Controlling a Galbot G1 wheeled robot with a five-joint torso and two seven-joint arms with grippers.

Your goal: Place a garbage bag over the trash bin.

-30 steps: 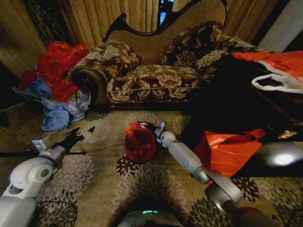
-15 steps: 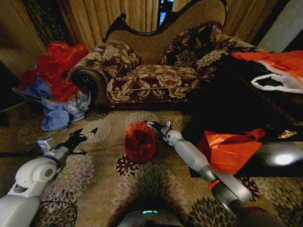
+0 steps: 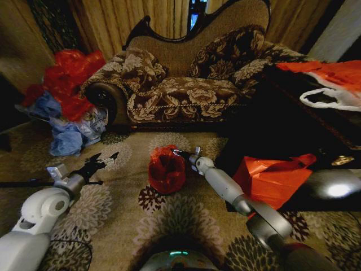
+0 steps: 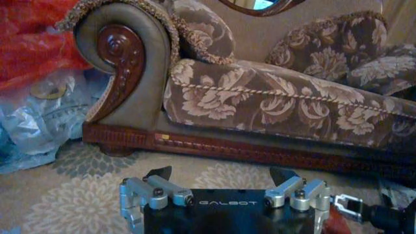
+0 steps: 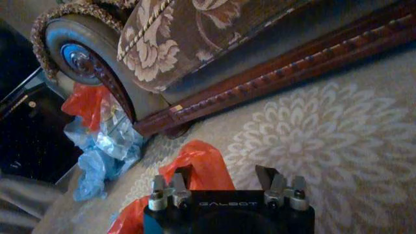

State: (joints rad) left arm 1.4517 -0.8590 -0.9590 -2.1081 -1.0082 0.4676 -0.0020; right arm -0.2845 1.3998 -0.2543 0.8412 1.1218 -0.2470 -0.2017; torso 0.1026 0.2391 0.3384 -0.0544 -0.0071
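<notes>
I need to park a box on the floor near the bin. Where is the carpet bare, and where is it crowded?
Bare carpet lies between the left gripper and the garbage bag over the bin, and between the bag and the sofa. Crowded: the right gripper at the bag's rim, the red-orange sheet beyond it, and the bag heap by the sofa's arm.

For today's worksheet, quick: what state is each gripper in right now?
Left gripper: open, holding nothing, above the carpet.
Right gripper: open, at the garbage bag's rim, not gripping it.
</notes>
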